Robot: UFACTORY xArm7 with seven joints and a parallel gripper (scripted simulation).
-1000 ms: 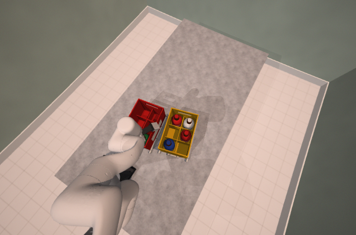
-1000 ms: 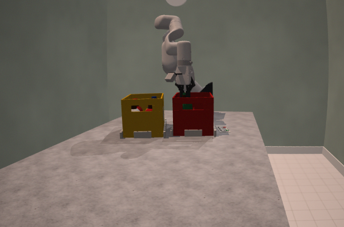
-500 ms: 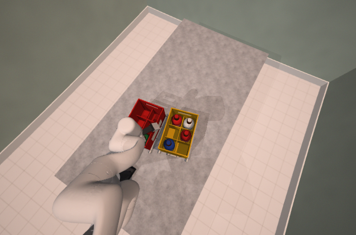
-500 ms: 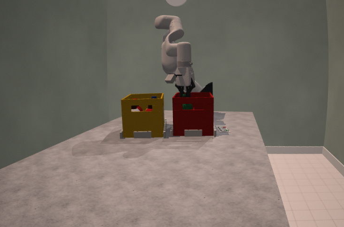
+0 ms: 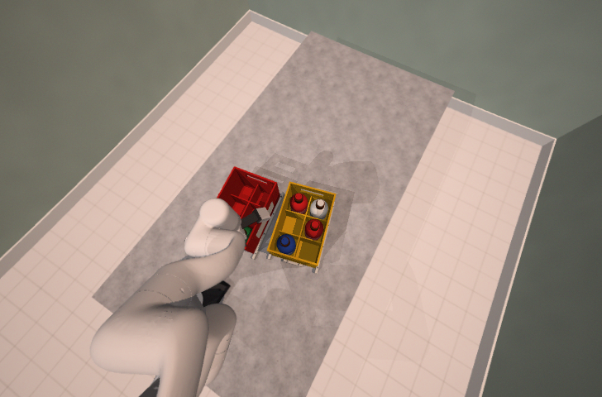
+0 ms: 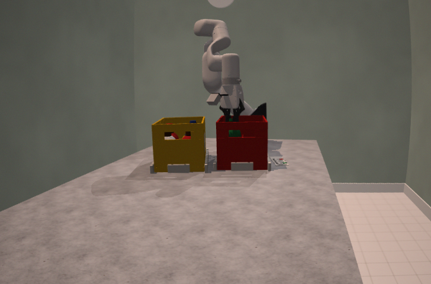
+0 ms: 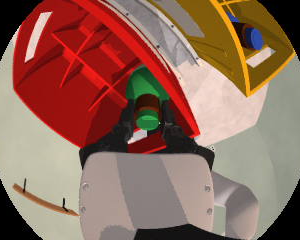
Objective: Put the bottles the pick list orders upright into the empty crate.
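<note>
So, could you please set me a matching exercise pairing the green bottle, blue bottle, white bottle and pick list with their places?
Things:
1. green bottle
2. blue bottle
3. white bottle
4. pick list

Places:
A. yellow crate, sharing its short row with a red bottle
B. on the table, beside the red crate
C. between the gripper's fingers, in the red crate
D. yellow crate, sharing its short row with an empty compartment

Pairs: 1-C, 2-D, 3-A, 4-B

Yellow crate [image 5: 294, 260] [image 6: 178, 150] [image 7: 246, 75]: 2 bottle-free compartments; divider walls [image 5: 306, 237] between; 4 bottles obstruct others.
</note>
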